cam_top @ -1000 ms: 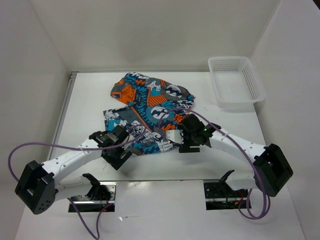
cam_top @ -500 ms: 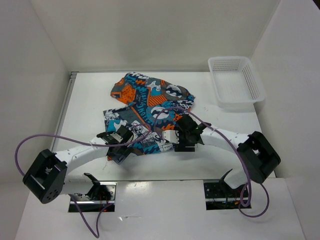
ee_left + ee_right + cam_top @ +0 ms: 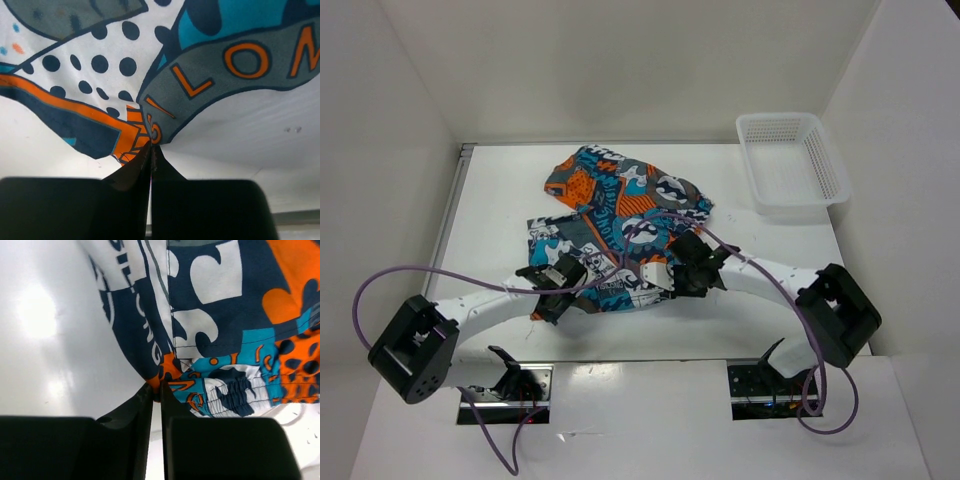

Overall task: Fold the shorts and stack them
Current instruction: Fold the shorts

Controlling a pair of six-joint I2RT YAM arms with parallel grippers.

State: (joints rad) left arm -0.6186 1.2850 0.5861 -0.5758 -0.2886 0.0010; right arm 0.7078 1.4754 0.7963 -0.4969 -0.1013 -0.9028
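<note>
Pinching the near hem of the shorts [image 3: 620, 212] with left gripper [image 3: 151, 148] and right gripper [image 3: 156, 385], both clamped on cloth. Seemingly stretching lengthwise from near-left to far-right.

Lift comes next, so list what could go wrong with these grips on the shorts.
The left hand and right hand each pinch only a thin edge of the shorts, so fabric may slip out.
The far part lies spread out beside the near part; lifting may drag it.
The right arm's purple cable crosses the cloth and could snag.
</note>
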